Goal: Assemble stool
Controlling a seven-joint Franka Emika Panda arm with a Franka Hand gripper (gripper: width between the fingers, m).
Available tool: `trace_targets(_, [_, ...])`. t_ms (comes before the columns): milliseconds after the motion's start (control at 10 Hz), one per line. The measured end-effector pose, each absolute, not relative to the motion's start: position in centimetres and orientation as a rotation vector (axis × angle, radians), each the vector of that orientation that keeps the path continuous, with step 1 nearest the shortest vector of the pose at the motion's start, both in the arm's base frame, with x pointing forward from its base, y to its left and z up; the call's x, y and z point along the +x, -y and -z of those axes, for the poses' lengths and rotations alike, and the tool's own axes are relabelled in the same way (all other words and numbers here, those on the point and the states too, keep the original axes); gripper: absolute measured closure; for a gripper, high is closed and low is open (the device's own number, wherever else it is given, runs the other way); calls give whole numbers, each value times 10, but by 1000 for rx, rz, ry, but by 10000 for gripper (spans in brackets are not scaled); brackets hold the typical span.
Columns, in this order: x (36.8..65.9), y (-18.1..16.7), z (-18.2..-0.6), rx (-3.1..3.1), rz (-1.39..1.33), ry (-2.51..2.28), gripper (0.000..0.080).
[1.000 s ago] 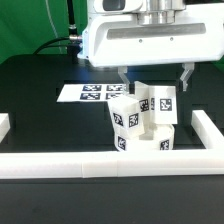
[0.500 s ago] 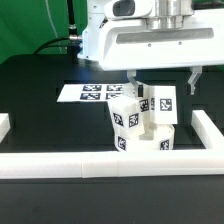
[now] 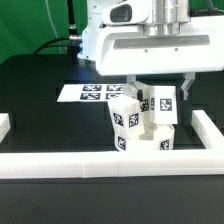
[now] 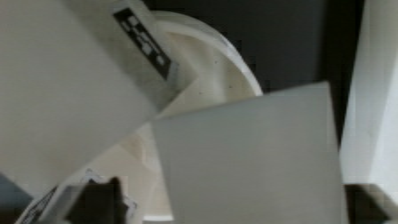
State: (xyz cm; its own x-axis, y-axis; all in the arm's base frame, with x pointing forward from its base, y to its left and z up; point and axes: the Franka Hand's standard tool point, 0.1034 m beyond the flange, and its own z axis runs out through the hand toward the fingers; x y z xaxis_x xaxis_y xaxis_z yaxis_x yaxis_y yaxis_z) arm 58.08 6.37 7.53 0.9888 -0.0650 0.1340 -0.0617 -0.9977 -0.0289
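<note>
The tool (image 3: pixel 160 83) hangs spread above the stool (image 3: pixel 143 122), whose seat is mostly hidden by legs.

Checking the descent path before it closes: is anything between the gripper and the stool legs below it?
Nothing visible is. In the exterior view the gripper hangs open right above the stool, its fingers on either side of the tagged leg, with no other object between them.

Stool (image 3: pixel 143 125) between border rails (image 3: pixel 100 166)
</note>
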Motion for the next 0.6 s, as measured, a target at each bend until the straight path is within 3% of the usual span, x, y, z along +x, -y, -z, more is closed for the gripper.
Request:
trace_targets(100, [581,-63,-75,-3108,211,-100,402])
trace_targets(200, [581,-63,-75,-3107,211,-110,464])
trace_targets(600, [581,-64,-75,-3090,208,-264,464])
